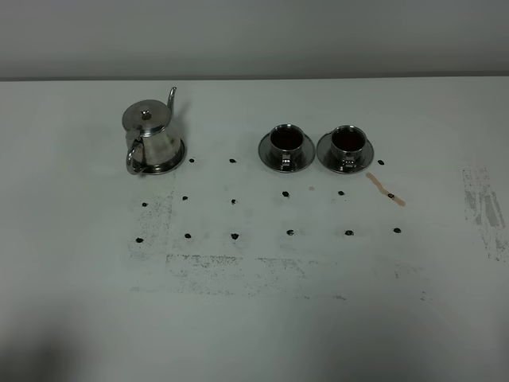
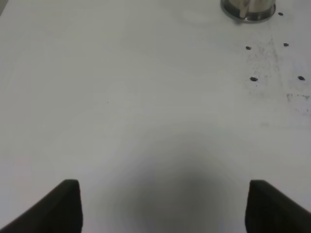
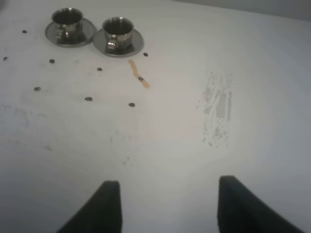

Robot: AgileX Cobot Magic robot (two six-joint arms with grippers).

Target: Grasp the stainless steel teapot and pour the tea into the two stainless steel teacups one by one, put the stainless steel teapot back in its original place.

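The stainless steel teapot [image 1: 151, 135] stands upright on its flat steel disc [image 1: 178, 161] at the back left, handle toward the front; its base [image 2: 249, 8] shows far off in the left wrist view. Two stainless steel teacups [image 1: 285, 143] [image 1: 347, 143] sit on saucers to the right, each holding dark tea [image 1: 284, 137]. The right wrist view also shows both teacups [image 3: 66, 19] [image 3: 117, 29]. My left gripper [image 2: 165, 206] is open over bare table, far from the teapot. My right gripper [image 3: 169, 194] is open too, well short of the cups. Neither arm appears in the high view.
A tan spill streak [image 1: 386, 189] lies just right of the cups, also seen as a streak [image 3: 139, 79] in the right wrist view. Small black dots [image 1: 235, 235] form a grid on the white table. Scuffed grey patches [image 1: 481, 203] mark the right side.
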